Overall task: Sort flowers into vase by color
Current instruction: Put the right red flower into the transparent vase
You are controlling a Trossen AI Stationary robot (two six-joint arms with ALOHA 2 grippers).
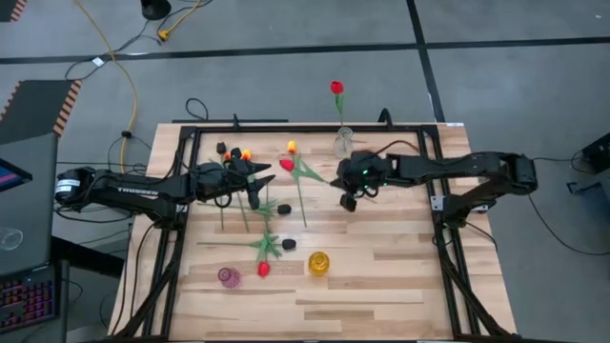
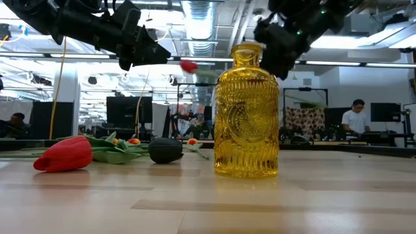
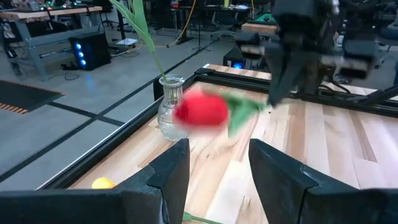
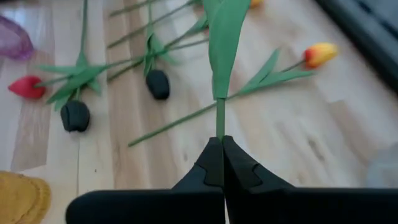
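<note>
My right gripper [image 4: 221, 149] is shut on the green stem of a red tulip [image 1: 286, 164] above the table's middle. The tulip's head [image 2: 188, 65] floats in the air. My left gripper [image 3: 217, 163] is open, raised over the table's left half [image 1: 269, 179], and points at that head [image 3: 200, 110] without touching it. A clear vase [image 1: 343, 143] at the far edge holds another red tulip [image 1: 336, 88]. A yellow vase [image 1: 317, 262] and a purple vase [image 1: 229, 276] stand near the front edge. Red, black and yellow-orange tulips lie flat on the wood. My right gripper pinches the red tulip's thin stem [image 4: 219, 124] between its two shut fingertips, just below the long leaf [image 4: 224, 43]. The stem runs straight on from the fingertips toward the table's left. The flower is lifted clear of the table, its head out of the wrist view.
A yellow-orange tulip [image 4: 320, 54] lies below the held stem. Black heads [image 1: 283, 209] [image 1: 289, 244] and a red tulip [image 1: 263, 269] lie toward the front; more black and orange heads [image 1: 235, 152] lie far left. A black frame [image 1: 186, 181] borders the table. A person [image 2: 354, 120] stands far behind.
</note>
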